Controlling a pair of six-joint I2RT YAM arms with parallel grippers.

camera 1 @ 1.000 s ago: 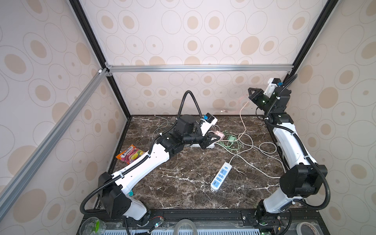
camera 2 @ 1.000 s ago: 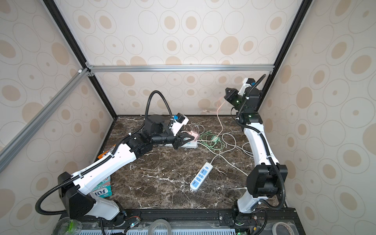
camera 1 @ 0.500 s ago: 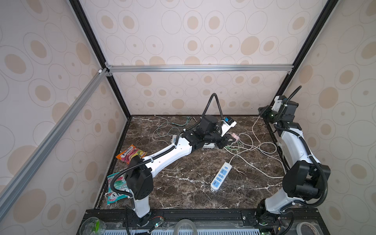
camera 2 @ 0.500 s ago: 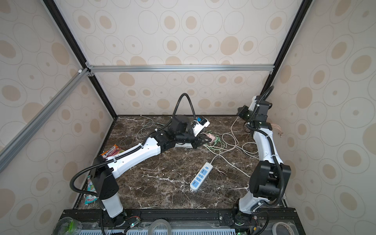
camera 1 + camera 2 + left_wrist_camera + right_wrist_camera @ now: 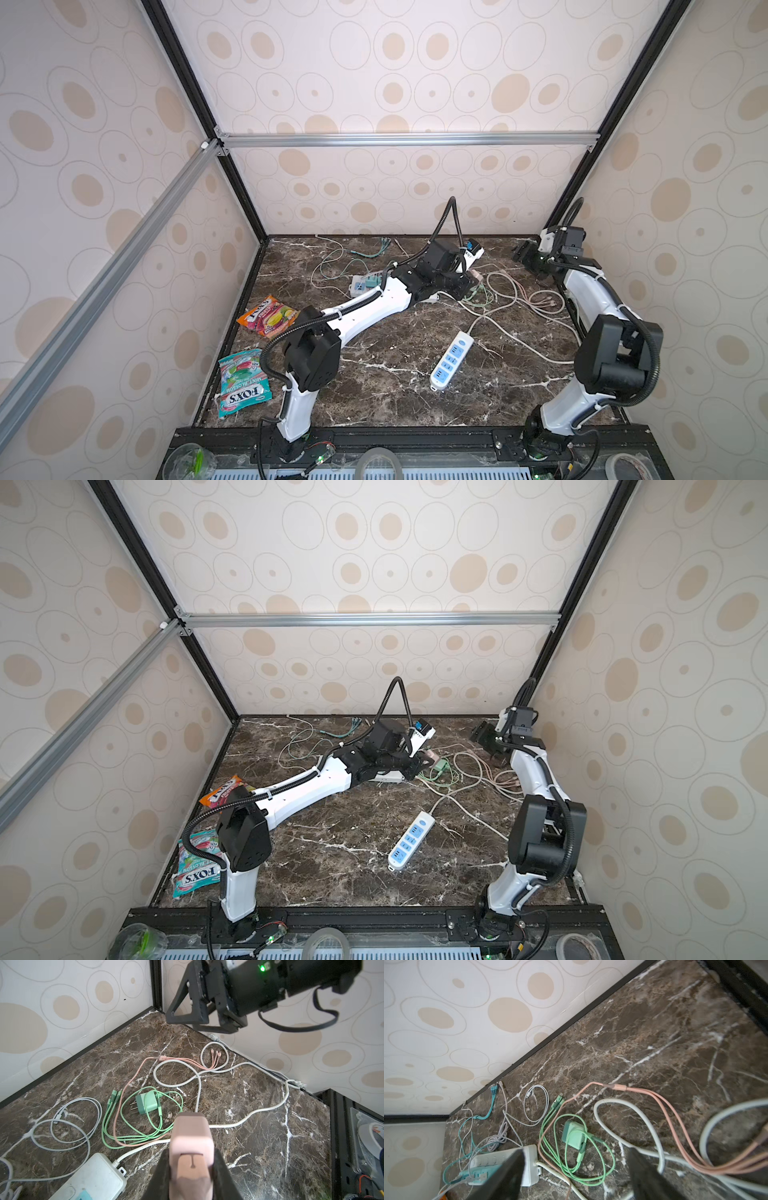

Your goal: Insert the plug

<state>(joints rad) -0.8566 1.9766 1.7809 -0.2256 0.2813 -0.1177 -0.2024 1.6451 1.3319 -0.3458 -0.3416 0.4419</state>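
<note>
Cream walls (image 5: 395, 62), beige oval print; dark brown marble tabletop (image 5: 374, 407), white veins; black corner posts (image 5: 188, 83); aluminium rails (image 5: 407, 139).

The pink plug (image 5: 474, 274) is sitting clamped in the left gripper (image 5: 191, 1155), with a white strip (image 5: 360, 285) lying flat at its 9 o'clock and a blue-faced strip (image 5: 452, 360) lying flat, well apart, at its 6 o'clock.
</note>
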